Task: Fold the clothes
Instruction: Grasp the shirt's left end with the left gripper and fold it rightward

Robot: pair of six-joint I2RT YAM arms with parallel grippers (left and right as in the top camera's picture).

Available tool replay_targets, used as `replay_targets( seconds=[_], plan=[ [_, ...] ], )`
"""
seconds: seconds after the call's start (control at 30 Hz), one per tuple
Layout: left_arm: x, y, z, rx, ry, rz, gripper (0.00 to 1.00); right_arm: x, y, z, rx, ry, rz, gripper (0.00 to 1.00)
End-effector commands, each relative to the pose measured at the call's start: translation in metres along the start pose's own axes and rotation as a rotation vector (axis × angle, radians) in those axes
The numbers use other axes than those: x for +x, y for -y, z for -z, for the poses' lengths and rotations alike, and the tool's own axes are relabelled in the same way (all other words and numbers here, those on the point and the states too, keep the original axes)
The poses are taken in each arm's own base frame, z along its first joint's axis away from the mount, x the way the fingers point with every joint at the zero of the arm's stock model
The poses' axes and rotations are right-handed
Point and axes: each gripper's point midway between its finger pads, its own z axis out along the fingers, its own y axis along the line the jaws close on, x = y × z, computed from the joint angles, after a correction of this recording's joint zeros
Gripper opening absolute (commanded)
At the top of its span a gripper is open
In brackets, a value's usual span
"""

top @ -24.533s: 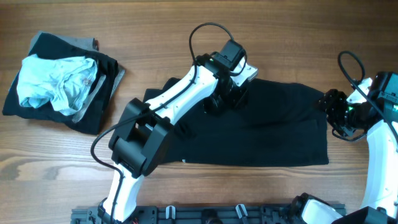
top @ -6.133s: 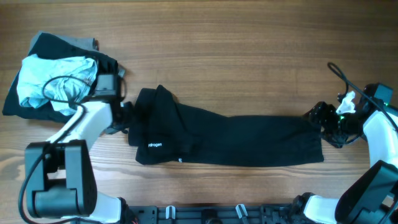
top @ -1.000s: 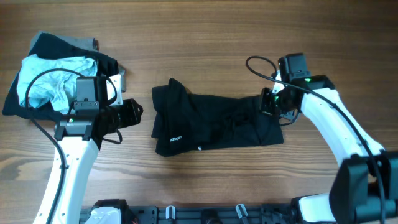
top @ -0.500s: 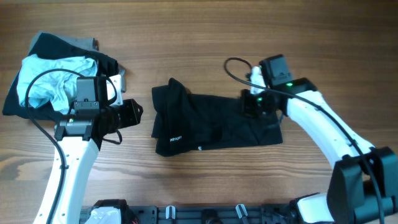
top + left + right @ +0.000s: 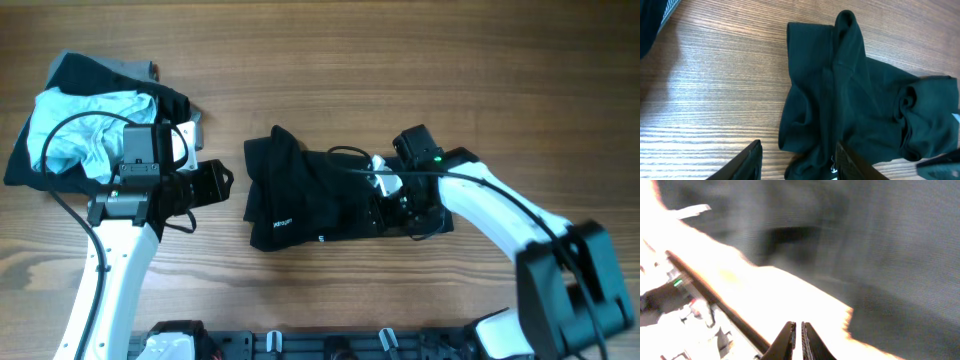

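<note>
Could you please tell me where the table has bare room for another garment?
The table is bare along its far side behind the black garment, through to the far-right corner. Crowded: around the clothes pile and left gripper.

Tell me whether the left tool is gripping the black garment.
No: bare wood shows between the left tool and the black garment.

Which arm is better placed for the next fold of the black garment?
Probably right: the right gripper is at the right end of the black garment; the left gripper sits open beside it.
</note>
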Motion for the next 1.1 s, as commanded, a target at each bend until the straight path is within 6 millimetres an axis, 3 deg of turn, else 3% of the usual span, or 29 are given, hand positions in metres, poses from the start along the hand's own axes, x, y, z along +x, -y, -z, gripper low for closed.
replay_targets(
  seconds=[0.0,0.07,0.13,0.27,0.33,0.53,0.73,0.77,0.8,0.87,0.9,1.0,1.07],
  plan=[
    [0.003,-0.003,0.001,-0.008,-0.01,0.001,0.63,-0.036,-0.005,0.052,0.064,0.219,0.0,0.11],
    [0.006,-0.004,-0.001,-0.012,-0.028,0.007,0.66,-0.045,0.028,0.077,0.202,0.33,-0.201,0.17],
    [0.009,-0.003,-0.004,0.001,-0.053,0.013,0.67,-0.046,0.051,0.09,0.266,0.376,-0.317,0.17],
    [0.015,0.008,-0.015,0.074,-0.11,0.027,0.74,-0.031,0.069,0.078,0.311,0.298,-0.39,0.16],
    [0.022,0.01,-0.027,0.074,-0.158,0.013,0.77,-0.027,0.083,0.073,0.351,0.284,-0.512,0.16],
    [0.056,0.038,-0.085,0.127,-0.345,-0.126,0.87,-0.039,0.092,0.065,0.351,0.301,-0.535,0.16],
    [0.085,0.019,-0.123,0.008,-0.468,-0.158,0.86,-0.04,0.09,0.064,0.341,0.299,-0.524,0.15],
    [0.085,0.019,-0.126,0.008,-0.468,-0.157,0.82,-0.04,0.09,0.064,0.34,0.3,-0.524,0.16],
    [0.085,0.018,-0.128,0.01,-0.467,-0.157,0.69,-0.04,0.09,0.064,0.34,0.3,-0.524,0.16],
    [0.086,0.018,-0.128,0.011,-0.472,-0.154,0.19,-0.04,0.09,0.064,0.341,0.299,-0.524,0.16],
    [0.087,0.018,-0.127,0.007,-0.479,-0.149,0.04,-0.039,0.09,0.064,0.342,0.297,-0.525,0.16],
    [0.086,0.013,-0.117,-0.042,-0.502,-0.15,0.04,-0.039,0.09,0.064,0.341,0.297,-0.525,0.16],
    [0.067,0.001,-0.096,-0.178,-0.488,-0.163,0.04,-0.039,0.09,0.064,0.342,0.296,-0.525,0.16]
  ],
)
